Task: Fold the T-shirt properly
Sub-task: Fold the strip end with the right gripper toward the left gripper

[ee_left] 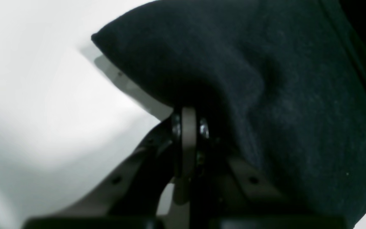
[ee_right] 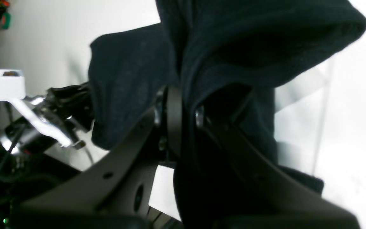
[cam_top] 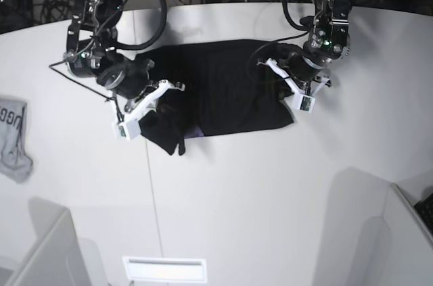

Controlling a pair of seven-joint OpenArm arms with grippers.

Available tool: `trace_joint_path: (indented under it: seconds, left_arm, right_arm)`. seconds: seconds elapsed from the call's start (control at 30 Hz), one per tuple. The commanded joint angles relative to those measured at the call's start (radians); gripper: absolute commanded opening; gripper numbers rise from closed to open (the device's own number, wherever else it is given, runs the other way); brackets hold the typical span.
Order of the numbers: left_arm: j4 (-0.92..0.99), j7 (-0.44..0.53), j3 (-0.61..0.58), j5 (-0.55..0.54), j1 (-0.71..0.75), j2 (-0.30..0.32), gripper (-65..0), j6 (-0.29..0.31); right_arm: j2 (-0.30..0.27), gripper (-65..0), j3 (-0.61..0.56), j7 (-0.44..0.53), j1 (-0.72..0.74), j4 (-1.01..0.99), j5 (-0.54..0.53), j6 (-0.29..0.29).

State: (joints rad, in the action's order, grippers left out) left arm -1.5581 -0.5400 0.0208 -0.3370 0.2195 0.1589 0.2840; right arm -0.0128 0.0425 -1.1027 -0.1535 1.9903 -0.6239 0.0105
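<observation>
Nearest the left wrist camera, the left gripper (ee_left: 189, 127) is clamped tight on a bunched corner of the T-shirt (ee_left: 265, 95), whose dark cloth is lifted clear of the white table (ee_left: 43, 111) beneath. Close to the right wrist camera, the right gripper (ee_right: 178, 117) is likewise pinched on a thick fold of the same garment, which drapes over and around its jaws. Further off, the base view shows the T-shirt (cam_top: 223, 90) lying across the far half of the table (cam_top: 237, 198), already gathered into a wide band, with the right gripper (cam_top: 145, 107) at one end and the left gripper (cam_top: 298, 86) at the other. A sliver of purple print (cam_top: 194, 132) shows at its near edge. Judged from this, a fold is under way, both ends held. The next move calls for the right arm carrying its end on and letting go while the left holds still. A small grey garment (cam_top: 13, 138) lies well apart at the table's edge.
</observation>
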Motion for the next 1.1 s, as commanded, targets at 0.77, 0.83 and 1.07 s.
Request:
trace_joint_path:
  seconds: [0.77,0.83,1.07]
  left_arm:
    - [-0.014,-0.016,0.0,0.008,0.021,0.006,-65.0,-0.004]
    - [-0.014,-0.016,0.001,0.008,0.021,0.006,-65.0,-0.004]
    - [-0.014,-0.016,0.001,0.008,0.022,0.008,-65.0,-0.004]
  right_arm:
    - [0.089,-65.0,-0.201,0.125,0.013,0.014,-0.098,-0.045]
    - [0.087,-65.0,-0.23,0.144,0.022,0.013,-0.077,-0.08]
    - [0.095,-65.0,-0.31,0.154,0.035,-0.004,0.014,-0.085]
